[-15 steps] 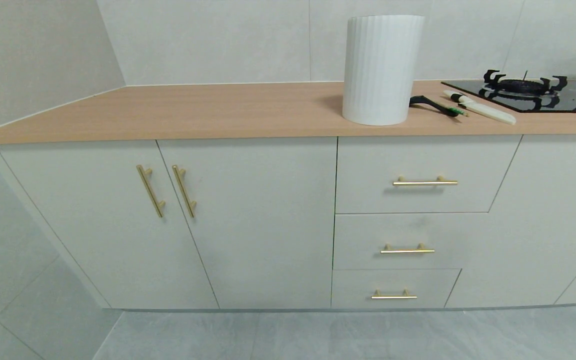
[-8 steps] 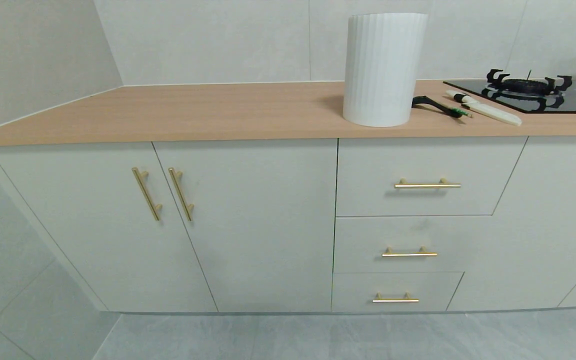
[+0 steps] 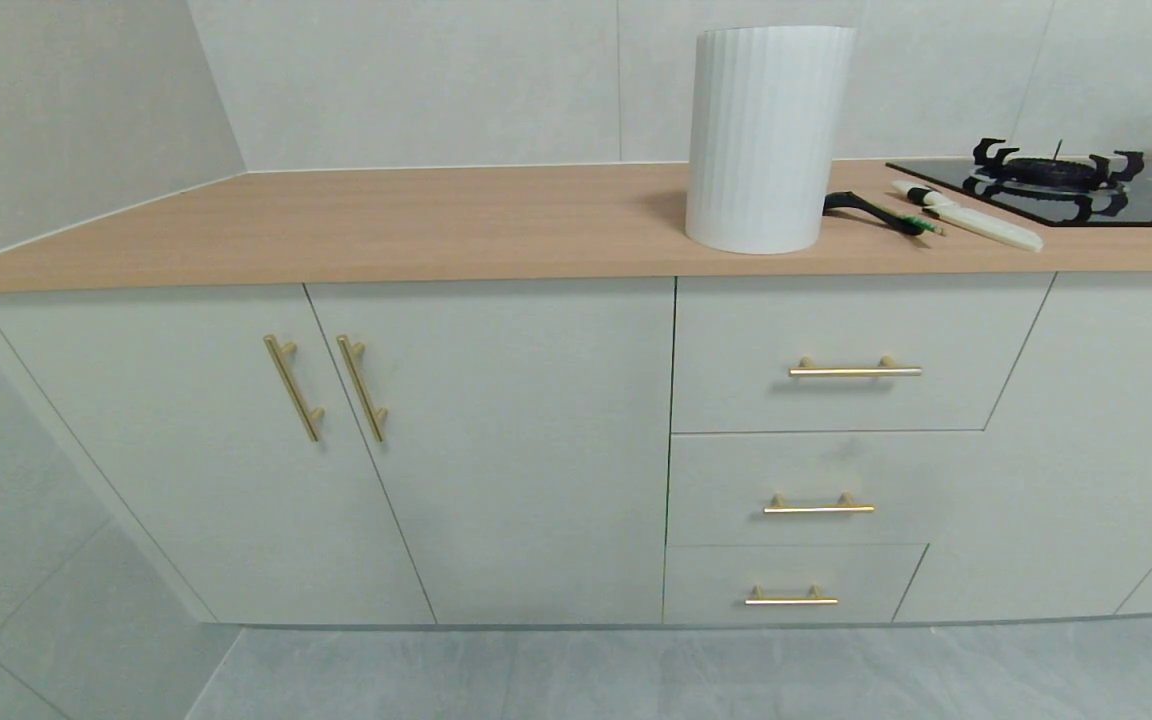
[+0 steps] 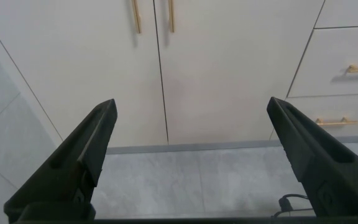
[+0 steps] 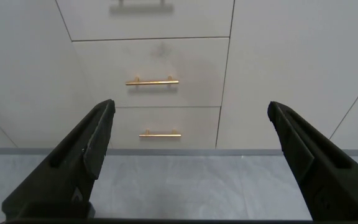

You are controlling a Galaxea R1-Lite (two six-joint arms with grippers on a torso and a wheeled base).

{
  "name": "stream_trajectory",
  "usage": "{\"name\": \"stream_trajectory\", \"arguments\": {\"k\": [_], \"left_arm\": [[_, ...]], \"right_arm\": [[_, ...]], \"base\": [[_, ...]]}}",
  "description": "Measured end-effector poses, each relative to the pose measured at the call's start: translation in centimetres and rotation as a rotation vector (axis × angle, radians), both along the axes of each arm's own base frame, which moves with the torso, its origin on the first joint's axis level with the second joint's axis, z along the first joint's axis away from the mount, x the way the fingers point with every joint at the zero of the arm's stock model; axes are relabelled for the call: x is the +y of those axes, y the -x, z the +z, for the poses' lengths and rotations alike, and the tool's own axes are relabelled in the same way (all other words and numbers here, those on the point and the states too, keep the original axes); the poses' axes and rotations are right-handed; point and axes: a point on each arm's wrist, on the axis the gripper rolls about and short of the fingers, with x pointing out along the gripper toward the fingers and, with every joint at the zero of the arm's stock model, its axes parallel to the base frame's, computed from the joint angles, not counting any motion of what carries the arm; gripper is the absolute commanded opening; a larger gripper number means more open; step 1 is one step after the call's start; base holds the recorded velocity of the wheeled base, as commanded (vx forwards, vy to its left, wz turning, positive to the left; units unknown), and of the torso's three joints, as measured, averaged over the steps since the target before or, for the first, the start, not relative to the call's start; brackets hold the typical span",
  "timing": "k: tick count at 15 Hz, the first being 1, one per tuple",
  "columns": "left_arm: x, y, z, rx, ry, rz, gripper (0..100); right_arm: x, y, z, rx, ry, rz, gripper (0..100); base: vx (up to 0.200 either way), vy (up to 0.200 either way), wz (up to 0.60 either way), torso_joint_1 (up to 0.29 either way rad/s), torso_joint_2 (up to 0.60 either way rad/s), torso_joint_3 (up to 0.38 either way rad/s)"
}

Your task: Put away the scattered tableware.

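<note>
A pale cabinet run [image 3: 516,450] filled the head view, with double doors [image 3: 236,440] carrying two slanted gold handles at about 9 o'clock from the picture's centre and a stack of three drawers [image 3: 826,480], each with a level gold handle, at about 4 o'clock. All the doors and drawers were closed. A wooden countertop [image 3: 386,225] ran across the cabinet's upper edge. On it, at about 1 o'clock from centre, a tall white ribbed container [image 3: 766,140] stood upright. A black gas hob [image 3: 1066,195] was set into the counter at 2 o'clock, near the frame's edge. The scattered tableware lay on the bare wood between container and hob, at the container's 4 o'clock. A black-handled utensil [image 3: 866,208] lay closest, its end touching or just beside the container's base. A thin green-tipped stick [image 3: 921,225] lay against it, and a white knife [image 3: 976,222] sat just beyond, close to the hob's edge. The left gripper [image 4: 190,109] hung low before the double doors, above grey floor, with its claw spread wide and nothing in it. The right gripper [image 5: 190,107] hung before the two lower drawers, likewise spread wide and empty, well apart from the tableware.
</note>
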Motion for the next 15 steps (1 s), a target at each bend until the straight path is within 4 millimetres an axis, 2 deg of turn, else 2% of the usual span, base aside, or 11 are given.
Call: {"name": "stream_trajectory", "arguments": {"k": [5, 7, 9, 12, 15], "left_arm": [[0.0, 0.0, 0.0, 0.0, 0.0, 0.0, 100], [0.0, 0.0, 0.0, 0.0, 0.0, 0.0, 100], [0.0, 0.0, 0.0, 0.0, 0.0, 0.0, 100], [0.0, 0.0, 0.0, 0.0, 0.0, 0.0, 100], [0.0, 0.0, 0.0, 0.0, 0.0, 0.0, 100]], "right_arm": [[0.0, 0.1, 0.2, -0.008, 0.02, 0.012, 100], [0.1, 0.6, 2.4, -0.067, -0.003, 0.062, 100], [0.1, 0.2, 3.7, -0.036, -0.011, 0.096, 100], [0.2, -2.1, 5.3, 0.129, -0.017, 0.134, 100], [0.4, -5.7, 7.2, 0.297, -0.018, 0.161, 100]], "base": [[0.0, 0.0, 0.0, 0.0, 0.0, 0.0], [0.0, 0.0, 0.0, 0.0, 0.0, 0.0], [0.0, 0.0, 0.0, 0.0, 0.0, 0.0], [0.0, 0.0, 0.0, 0.0, 0.0, 0.0], [0.0, 0.0, 0.0, 0.0, 0.0, 0.0]]}}
